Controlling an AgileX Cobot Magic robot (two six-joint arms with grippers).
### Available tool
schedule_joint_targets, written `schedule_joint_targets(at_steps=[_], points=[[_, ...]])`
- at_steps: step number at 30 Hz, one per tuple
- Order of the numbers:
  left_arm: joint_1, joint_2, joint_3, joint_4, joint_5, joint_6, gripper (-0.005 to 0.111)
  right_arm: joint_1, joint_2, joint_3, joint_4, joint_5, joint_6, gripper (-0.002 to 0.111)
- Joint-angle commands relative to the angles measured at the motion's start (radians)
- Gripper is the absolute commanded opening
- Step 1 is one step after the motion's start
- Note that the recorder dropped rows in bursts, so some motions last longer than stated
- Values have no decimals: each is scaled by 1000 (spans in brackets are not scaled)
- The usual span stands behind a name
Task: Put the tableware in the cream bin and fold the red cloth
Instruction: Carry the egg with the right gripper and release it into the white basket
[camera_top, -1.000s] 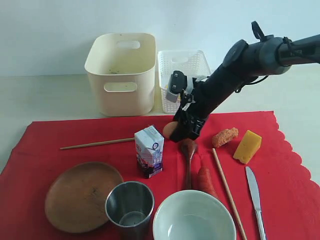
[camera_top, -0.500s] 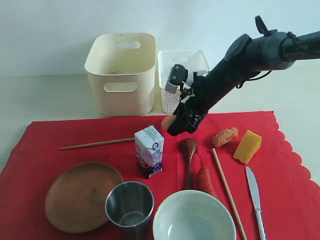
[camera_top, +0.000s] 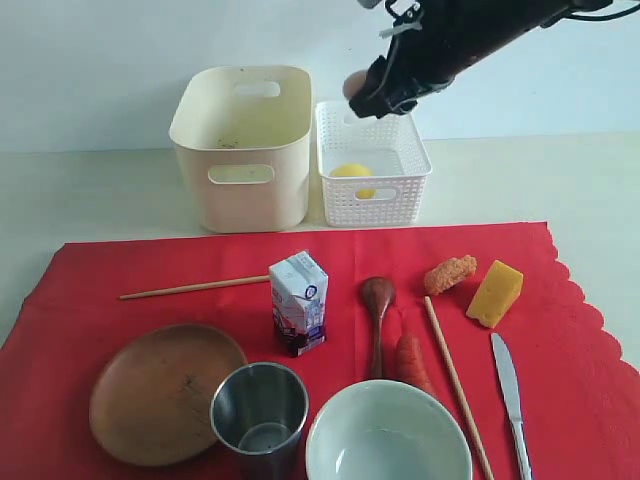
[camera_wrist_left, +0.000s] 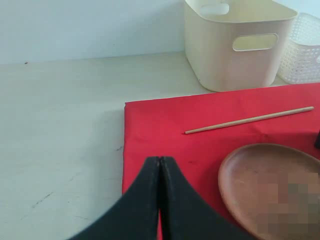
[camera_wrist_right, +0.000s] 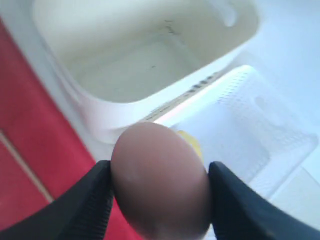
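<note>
R claw (camera_wrist_right: 160, 187) gripping smooth brown egg (camera_top: 354, 83) high over white lattice plastic basket (camera_top: 372, 190) w/ yellow lemon (camera_top: 352, 172), prob clearing food first; tableware (round brown wooden plate (camera_top: 165, 390), steel cup (camera_top: 260, 410)) sits on bright red cloth (camera_top: 150, 262), tall cream plastic bin (camera_top: 280, 190) empty; L claw (camera_wrist_left: 160, 172) clenched, holding nothing.

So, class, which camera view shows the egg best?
The right wrist view: the egg fills it, clamped in the right end effector. The exterior view shows only a sliver of egg near the basket. The left wrist view misses it.
</note>
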Motion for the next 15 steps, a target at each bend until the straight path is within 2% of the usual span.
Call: schedule_joint_targets(at_steps=[1,7,11,15], points=[[3,-6,3,-2,-6,-2,0,0,7,-3,-108,-188,215,0],[3,-6,3,-2,-6,-2,0,0,83,-30,-127,-286,319,0],[3,-6,3,-2,-6,-2,0,-1,224,-174,-190,-235,474,0],[3,-6,3,-2,-6,-2,0,-3,408,-398,-274,-104,621,0]])
